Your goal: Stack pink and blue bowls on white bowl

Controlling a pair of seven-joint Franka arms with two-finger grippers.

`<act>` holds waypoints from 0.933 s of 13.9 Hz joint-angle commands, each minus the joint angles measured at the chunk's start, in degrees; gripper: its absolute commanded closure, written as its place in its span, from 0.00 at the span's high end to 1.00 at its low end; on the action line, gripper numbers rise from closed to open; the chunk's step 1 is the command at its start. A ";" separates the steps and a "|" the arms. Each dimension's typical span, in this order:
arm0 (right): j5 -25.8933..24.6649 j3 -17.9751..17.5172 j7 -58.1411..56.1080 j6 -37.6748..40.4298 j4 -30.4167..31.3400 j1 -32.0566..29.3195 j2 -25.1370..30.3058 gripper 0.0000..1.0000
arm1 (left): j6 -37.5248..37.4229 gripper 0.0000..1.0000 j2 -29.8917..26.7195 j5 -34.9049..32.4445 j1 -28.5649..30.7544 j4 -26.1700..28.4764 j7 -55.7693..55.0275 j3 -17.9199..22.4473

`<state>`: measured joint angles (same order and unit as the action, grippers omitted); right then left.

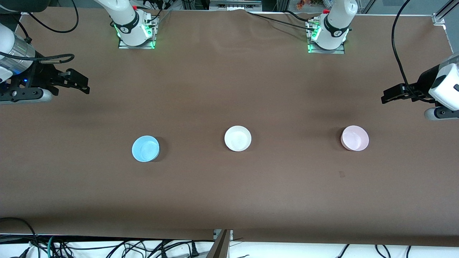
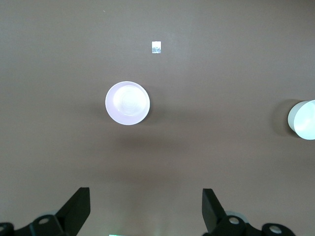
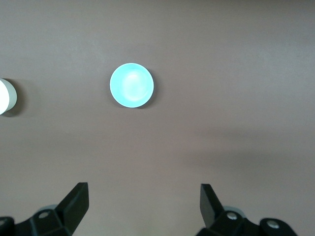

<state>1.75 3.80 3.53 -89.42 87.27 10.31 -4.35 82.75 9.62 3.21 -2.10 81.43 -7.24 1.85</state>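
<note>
Three small bowls stand in a row on the brown table. The white bowl [image 1: 237,138] is in the middle, the blue bowl [image 1: 145,148] toward the right arm's end, the pink bowl [image 1: 354,138] toward the left arm's end. My left gripper [image 1: 386,96] is open and empty, up over the table's end beside the pink bowl [image 2: 127,103]; the white bowl [image 2: 304,119] shows at that view's edge. My right gripper [image 1: 84,85] is open and empty, up over its end of the table; its wrist view shows the blue bowl [image 3: 131,84] and the white bowl's edge [image 3: 6,96].
A small dark mark [image 1: 341,174] lies on the table nearer the front camera than the pink bowl; it also shows as a pale patch in the left wrist view [image 2: 157,47]. Cables hang past the table's front edge [image 1: 229,234].
</note>
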 commanded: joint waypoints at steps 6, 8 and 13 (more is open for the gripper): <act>-0.43 -0.19 -0.81 0.03 0.36 -0.11 0.74 1.00 | -1.46 1.00 0.83 -1.80 -0.10 -1.89 -0.31 -0.09; -0.43 -0.10 -0.81 0.12 0.36 -0.11 0.74 1.00 | -1.46 1.00 0.83 -1.80 -0.10 -1.89 -0.31 -0.09; -0.17 -0.10 -0.72 0.03 0.36 -0.11 0.74 1.00 | -1.37 1.00 0.83 -1.36 -0.10 -1.89 -0.32 -0.18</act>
<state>1.75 3.80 3.52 -89.44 87.27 10.31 -4.35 82.60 9.65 3.21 -2.13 81.43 -7.37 1.86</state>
